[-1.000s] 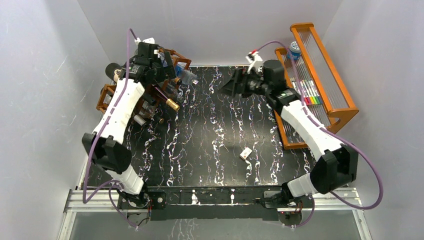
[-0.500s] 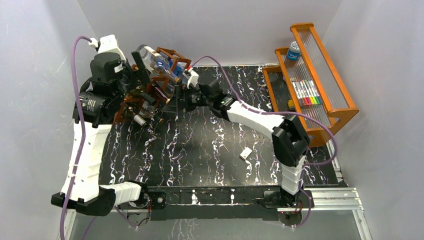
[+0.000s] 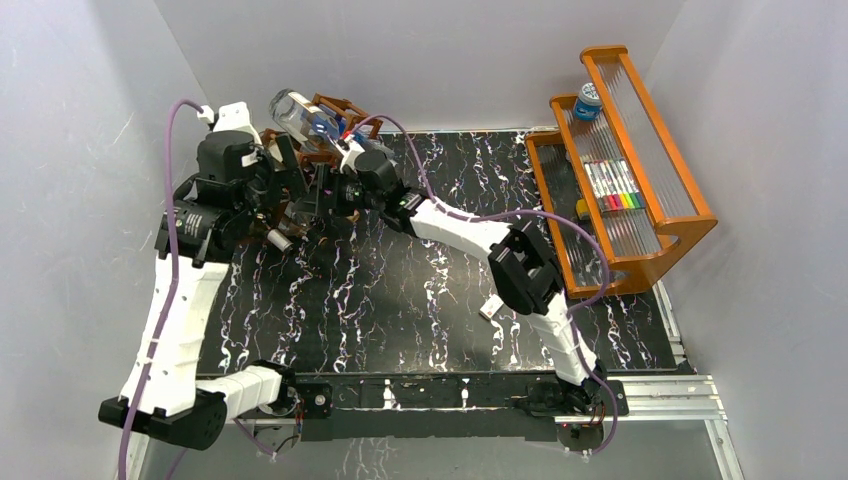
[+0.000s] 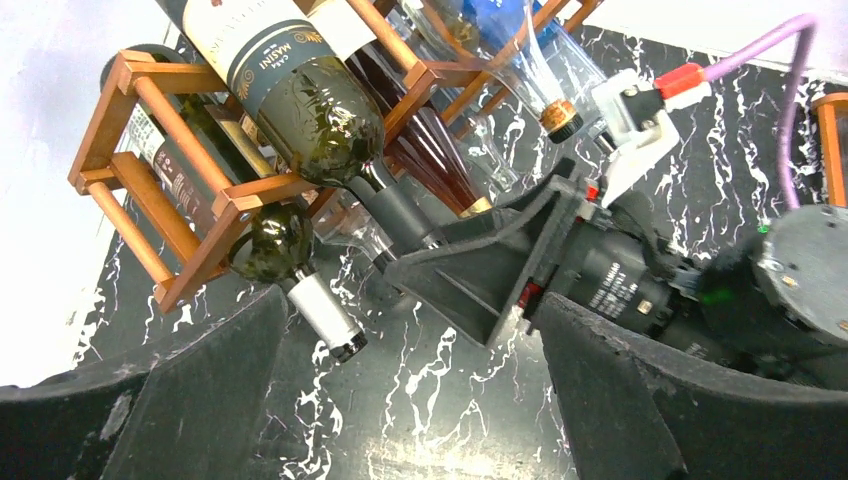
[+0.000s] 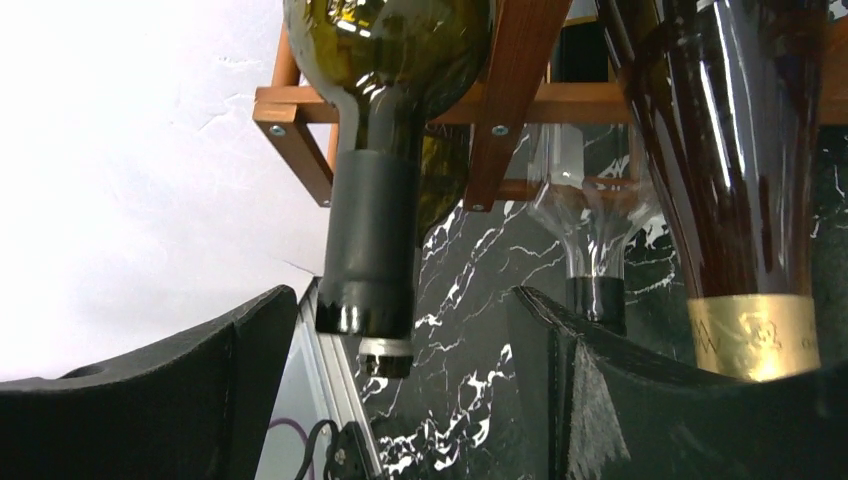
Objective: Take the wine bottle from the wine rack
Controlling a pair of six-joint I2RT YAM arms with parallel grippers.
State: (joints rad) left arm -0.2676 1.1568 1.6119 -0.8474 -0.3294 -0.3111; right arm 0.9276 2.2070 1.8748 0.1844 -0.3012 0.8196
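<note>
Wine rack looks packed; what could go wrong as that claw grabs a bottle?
The right gripper straddles the smooth neck of the green bottle; a grip there might slip. The gold-foiled bottle beside one finger could get bumped. The left gripper is open, not holding the wine rack, so pulling might drag it.

Wine rack point(image 4: 232, 205): far-left corner of table point(image 3: 420, 300).
Wine bottles point(image 4: 300, 90): in rack cells, necks jutting toward table's middle.
Shelf point(image 3: 680, 215): right table edge.
Small block point(image 3: 491, 307): on table, centre-right.

On the wine bottle point(image 4: 310, 120), the dark label point(image 4: 262, 62) reads something like "MA…INI"; "CASA" is also legible.
</note>
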